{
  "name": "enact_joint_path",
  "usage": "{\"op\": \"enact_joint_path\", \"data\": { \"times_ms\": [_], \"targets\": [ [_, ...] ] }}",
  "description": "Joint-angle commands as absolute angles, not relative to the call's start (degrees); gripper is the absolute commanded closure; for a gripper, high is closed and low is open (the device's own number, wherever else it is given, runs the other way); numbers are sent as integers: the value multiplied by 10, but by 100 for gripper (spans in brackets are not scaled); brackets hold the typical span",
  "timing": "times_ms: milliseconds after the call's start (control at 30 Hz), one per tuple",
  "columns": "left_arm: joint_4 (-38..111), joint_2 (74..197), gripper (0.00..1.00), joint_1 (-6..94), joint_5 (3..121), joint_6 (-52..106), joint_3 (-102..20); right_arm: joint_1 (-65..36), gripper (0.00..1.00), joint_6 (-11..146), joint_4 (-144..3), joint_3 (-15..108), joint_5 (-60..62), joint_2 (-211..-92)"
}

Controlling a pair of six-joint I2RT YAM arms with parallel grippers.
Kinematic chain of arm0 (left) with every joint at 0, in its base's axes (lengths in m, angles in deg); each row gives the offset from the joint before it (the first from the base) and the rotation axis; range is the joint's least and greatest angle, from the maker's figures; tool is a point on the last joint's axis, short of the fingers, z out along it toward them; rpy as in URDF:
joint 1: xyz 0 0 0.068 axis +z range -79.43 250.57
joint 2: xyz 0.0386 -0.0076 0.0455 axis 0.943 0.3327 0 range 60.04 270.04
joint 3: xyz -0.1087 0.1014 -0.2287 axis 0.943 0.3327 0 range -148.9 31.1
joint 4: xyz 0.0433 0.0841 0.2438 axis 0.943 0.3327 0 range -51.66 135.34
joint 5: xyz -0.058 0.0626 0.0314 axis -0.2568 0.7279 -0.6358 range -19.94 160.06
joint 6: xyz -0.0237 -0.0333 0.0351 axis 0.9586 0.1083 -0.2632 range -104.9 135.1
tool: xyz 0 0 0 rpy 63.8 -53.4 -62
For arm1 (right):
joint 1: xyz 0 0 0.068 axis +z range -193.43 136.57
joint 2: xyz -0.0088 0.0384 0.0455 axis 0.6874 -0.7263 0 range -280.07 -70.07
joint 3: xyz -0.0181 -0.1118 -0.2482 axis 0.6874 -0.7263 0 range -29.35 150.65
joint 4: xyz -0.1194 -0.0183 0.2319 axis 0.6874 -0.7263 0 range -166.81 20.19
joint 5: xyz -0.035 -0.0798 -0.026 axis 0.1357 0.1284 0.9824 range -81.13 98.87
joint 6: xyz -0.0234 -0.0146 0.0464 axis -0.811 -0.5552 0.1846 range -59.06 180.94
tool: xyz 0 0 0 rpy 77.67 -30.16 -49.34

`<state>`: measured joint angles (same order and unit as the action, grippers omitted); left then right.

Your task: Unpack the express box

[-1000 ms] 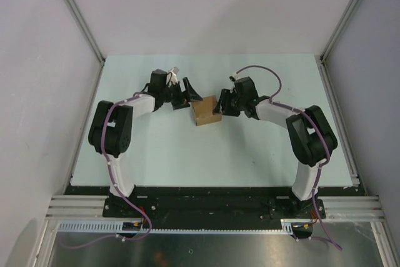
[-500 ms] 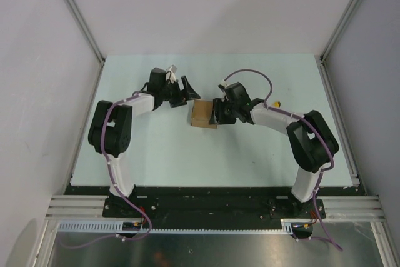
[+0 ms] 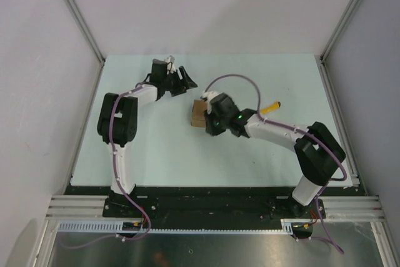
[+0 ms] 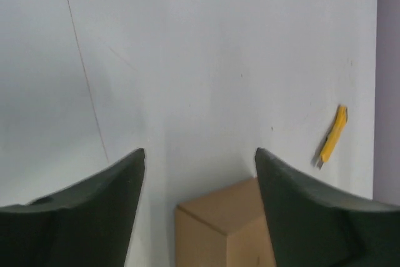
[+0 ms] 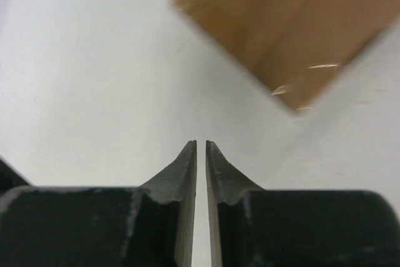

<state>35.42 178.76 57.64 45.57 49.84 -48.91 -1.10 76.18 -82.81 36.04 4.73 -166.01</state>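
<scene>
Box unopened, unpacking barely begun

Express box (image 3: 198, 114) sits mid-way across the table (image 3: 156, 154), flaps apparently closed, nothing out. Left end effector (image 4: 199, 151) gapes wide toward the far edge; right end effector (image 5: 201, 147) is pinched narrow, empty, just beside it. Opening and emptying remain.

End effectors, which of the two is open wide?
The left end effector: its fingers stand far apart, holding nothing. The right end effector has its fingers almost touching, empty, beside the box.
</scene>
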Motion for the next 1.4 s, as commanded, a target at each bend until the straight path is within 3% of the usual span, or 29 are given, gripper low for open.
{"op": "enact_joint_path", "data": {
  "times_ms": [0, 133, 400, 967, 1367],
  "targets": [
    [345, 1847, 32, 576, 419, 525, -559, 63, 88, 700, -837, 353, 88, -1683],
    [345, 1877, 38, 568, 348, 507, -578, 62, 92, 718, -822, 353, 105, -1703],
    [338, 1881, 39, 546, 272, 488, -550, -11, 91, 762, -801, 353, 95, -1720],
    [330, 1723, 42, 542, 306, 474, -328, -114, 86, 812, -770, 353, 38, -1733],
    [339, 1622, 46, 542, 402, 509, -193, -78, 79, 780, -901, 318, 49, -1621]
  ]
}}
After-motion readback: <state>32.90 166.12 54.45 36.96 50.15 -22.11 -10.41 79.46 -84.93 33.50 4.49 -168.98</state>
